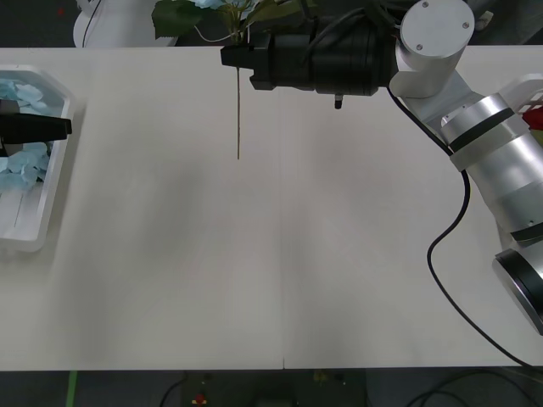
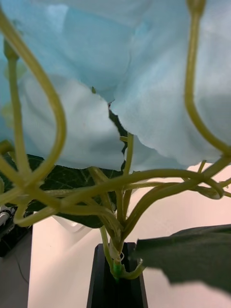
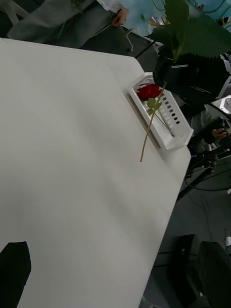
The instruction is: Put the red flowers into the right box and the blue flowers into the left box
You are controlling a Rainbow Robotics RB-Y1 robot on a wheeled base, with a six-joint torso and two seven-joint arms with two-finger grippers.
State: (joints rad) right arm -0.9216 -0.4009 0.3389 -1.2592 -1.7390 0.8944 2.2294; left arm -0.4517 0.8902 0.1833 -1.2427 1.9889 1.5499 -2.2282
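One blue flower (image 1: 222,7) stem clenched in right tool (image 1: 236,57) — high above table (image 1: 280,254), left tool (image 1: 51,127) over left box (image 1: 47,216) — grip unclear.

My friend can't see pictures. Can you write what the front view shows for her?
The right gripper holds a blue flower by its stem above the far edge of the white table. The left gripper hovers over the left box, which holds blue flowers.
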